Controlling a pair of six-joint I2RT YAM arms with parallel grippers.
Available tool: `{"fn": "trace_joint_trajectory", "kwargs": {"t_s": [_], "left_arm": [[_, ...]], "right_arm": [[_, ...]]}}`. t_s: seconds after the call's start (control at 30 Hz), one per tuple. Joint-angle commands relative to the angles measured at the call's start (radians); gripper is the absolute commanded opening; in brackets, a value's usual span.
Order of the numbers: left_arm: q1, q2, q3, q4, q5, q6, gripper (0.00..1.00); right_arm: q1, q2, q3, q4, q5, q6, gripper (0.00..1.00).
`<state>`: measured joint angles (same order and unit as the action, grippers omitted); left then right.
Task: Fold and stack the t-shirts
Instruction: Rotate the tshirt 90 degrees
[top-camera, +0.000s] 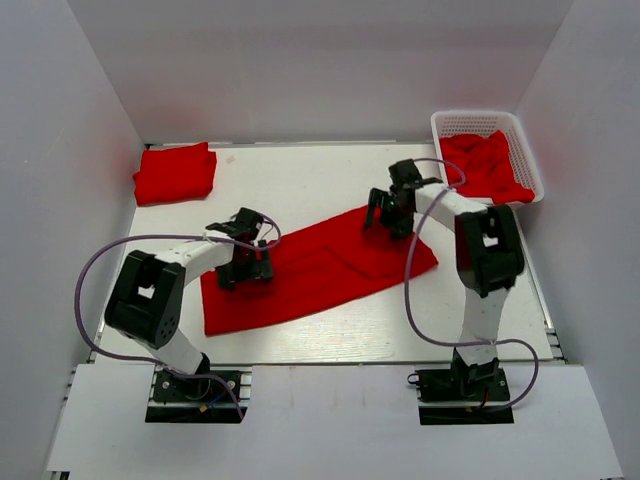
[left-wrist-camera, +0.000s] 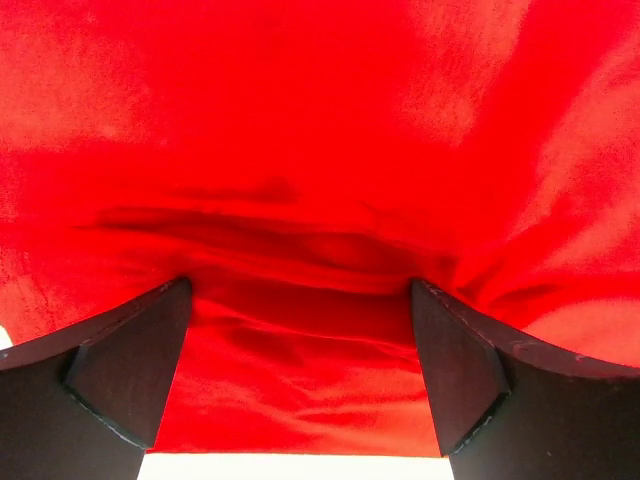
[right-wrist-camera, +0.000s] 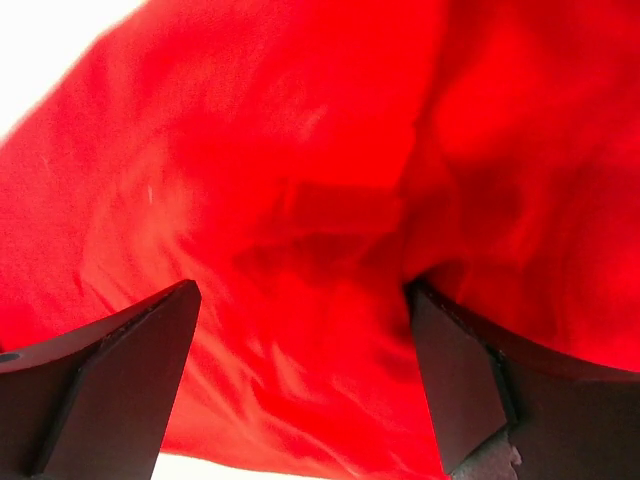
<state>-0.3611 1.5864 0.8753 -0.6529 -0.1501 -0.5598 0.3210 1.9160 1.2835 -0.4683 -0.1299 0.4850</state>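
top: spread t-shirt (top-camera: 320, 275) flat on table (top-camera: 300, 180), centre; folded t-shirt (top-camera: 175, 172) far-left corner; crumpled t-shirt (top-camera: 487, 165) in white basket (top-camera: 480, 122), far right.
left wrist: left end effector (left-wrist-camera: 300, 370) wide open, low over spread t-shirt, wrinkled cloth between its fingers (left-wrist-camera: 130, 370).
right wrist: right end effector (right-wrist-camera: 300, 380) wide open, red cloth just beneath.

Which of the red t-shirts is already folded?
The far-left t-shirt: a compact folded square. The middle t-shirt lies spread out long and flat; the third t-shirt is crumpled in the white basket.
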Motion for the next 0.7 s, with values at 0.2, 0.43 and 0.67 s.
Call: {"fn": "trace_joint_trajectory", "kwargs": {"t_s": [0.2, 0.43, 0.67], "left_arm": [[-0.242, 0.268, 0.271, -0.286, 0.199, -0.058, 1.00], [-0.337, 0.345, 0.422, -0.441, 0.231, -0.165, 1.00], [-0.355, 0.247, 0.583, -0.623, 0.052, -0.265, 1.00]], "right_arm": [[-0.010, 0.649, 0.899, -0.162, -0.005, -0.103, 0.90], [-0.027, 0.643, 0.866, 0.169, -0.079, -0.042, 0.90], [-0.025, 0.649, 0.939, 0.169, -0.106, -0.059, 0.90]]}}
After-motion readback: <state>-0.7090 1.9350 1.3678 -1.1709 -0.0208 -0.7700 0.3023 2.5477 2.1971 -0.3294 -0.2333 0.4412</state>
